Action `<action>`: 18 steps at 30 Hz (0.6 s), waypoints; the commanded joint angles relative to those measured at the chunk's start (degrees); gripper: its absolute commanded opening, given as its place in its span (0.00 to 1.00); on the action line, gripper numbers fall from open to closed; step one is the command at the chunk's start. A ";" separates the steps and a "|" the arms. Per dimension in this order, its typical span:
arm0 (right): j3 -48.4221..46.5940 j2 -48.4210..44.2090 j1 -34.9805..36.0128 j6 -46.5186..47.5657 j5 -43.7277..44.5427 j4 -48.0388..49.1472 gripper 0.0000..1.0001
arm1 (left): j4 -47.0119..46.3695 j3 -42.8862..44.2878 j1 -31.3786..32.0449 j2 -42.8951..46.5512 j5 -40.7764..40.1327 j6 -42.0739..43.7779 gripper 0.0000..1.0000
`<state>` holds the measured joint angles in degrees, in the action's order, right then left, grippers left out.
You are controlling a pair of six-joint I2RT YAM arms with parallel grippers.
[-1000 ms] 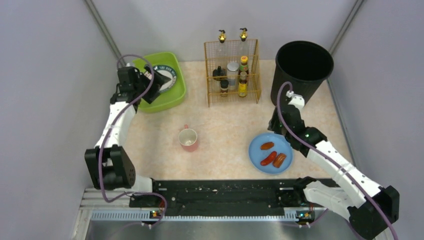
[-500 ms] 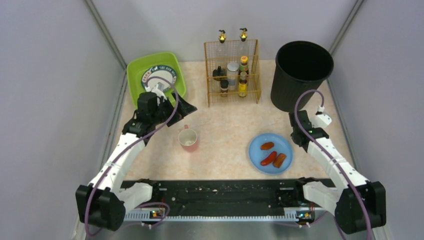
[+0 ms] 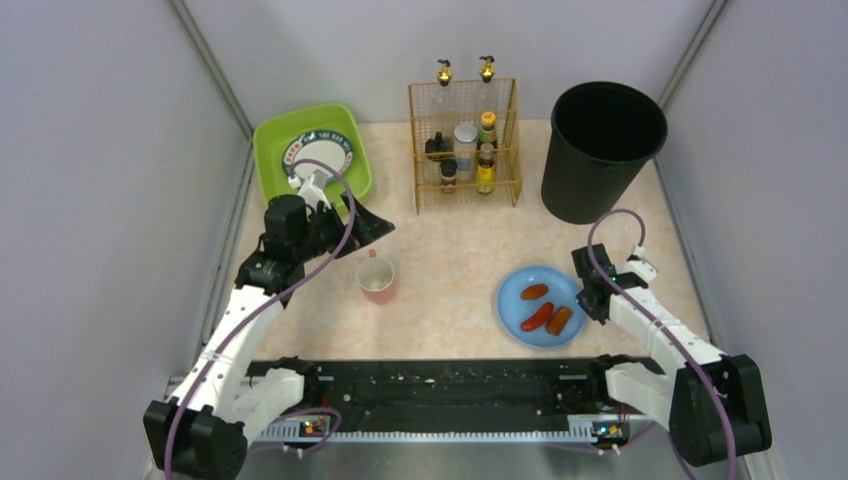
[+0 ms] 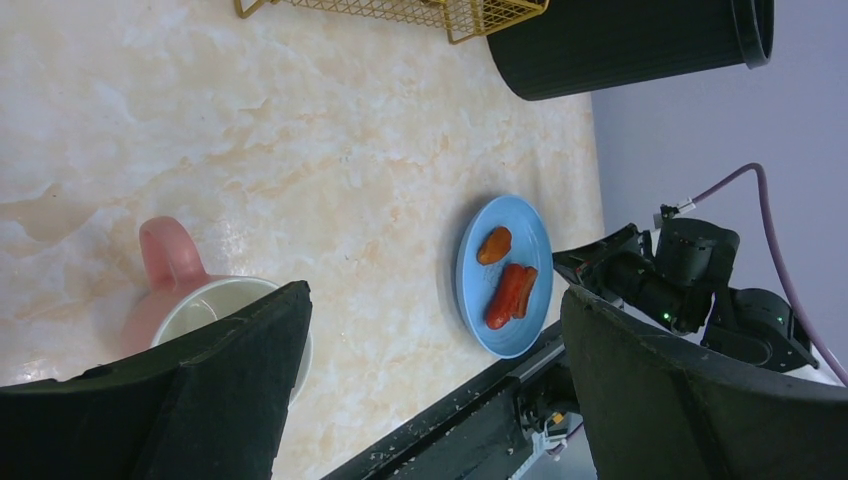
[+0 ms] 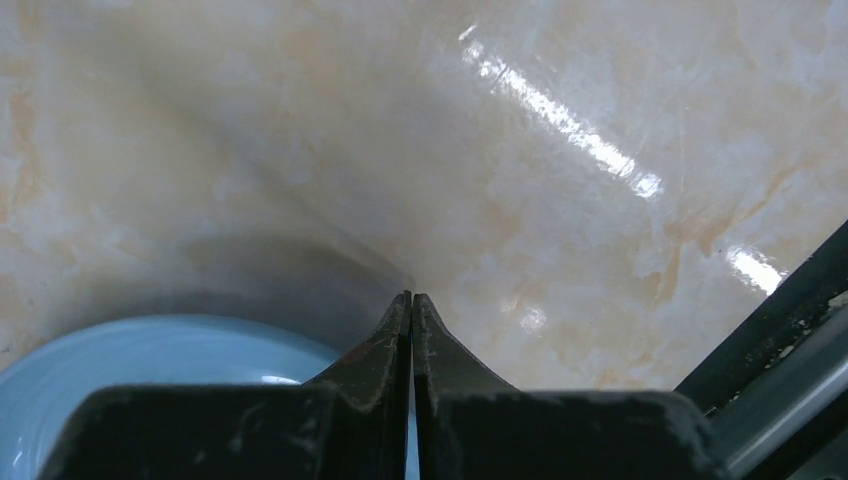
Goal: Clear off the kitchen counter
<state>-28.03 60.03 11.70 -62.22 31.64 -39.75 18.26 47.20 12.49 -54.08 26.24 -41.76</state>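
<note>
Tabletop: pale marbled slab that the blue plate lies on, stretching away from it behind and to both sides but ending just in front of it.
Blue plate: flat on the tabletop, carrying three reddish sausages.
Right jaws: pressed fully together with nothing between them, tips low at the plate's right rim; whether they touch it cannot be told.
Left jaws: spread as wide as they go, holding nothing, well to the left of the plate.
Pink mug: upright, left of the plate, under and just nearer than the left jaws.
Black bin: behind the plate, slightly to its right.
Gold wire rack: behind the plate and to its left, holding bottles.
Green basin: far left of the plate, at the back, with a patterned dish inside.
</note>
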 commanded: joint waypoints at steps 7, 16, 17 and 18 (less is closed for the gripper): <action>4.68 -2.06 0.11 2.16 -12.58 9.15 0.00 | -1.85 -1.38 0.25 0.72 2.08 1.19 0.99; 3.43 0.35 7.00 3.43 -17.73 17.54 0.00 | -0.51 -0.26 0.25 0.76 2.69 1.17 0.99; 2.70 1.34 8.11 3.06 -17.66 17.62 0.00 | -0.20 -0.01 0.25 0.75 2.74 1.26 0.99; 2.16 2.18 9.08 2.70 -17.71 17.88 0.00 | 0.15 0.12 0.25 0.87 2.73 1.32 0.99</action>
<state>-23.53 59.24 17.06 -59.22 17.58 -24.67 18.31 45.80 12.49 -54.11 27.70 -41.58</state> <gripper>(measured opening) 0.003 0.990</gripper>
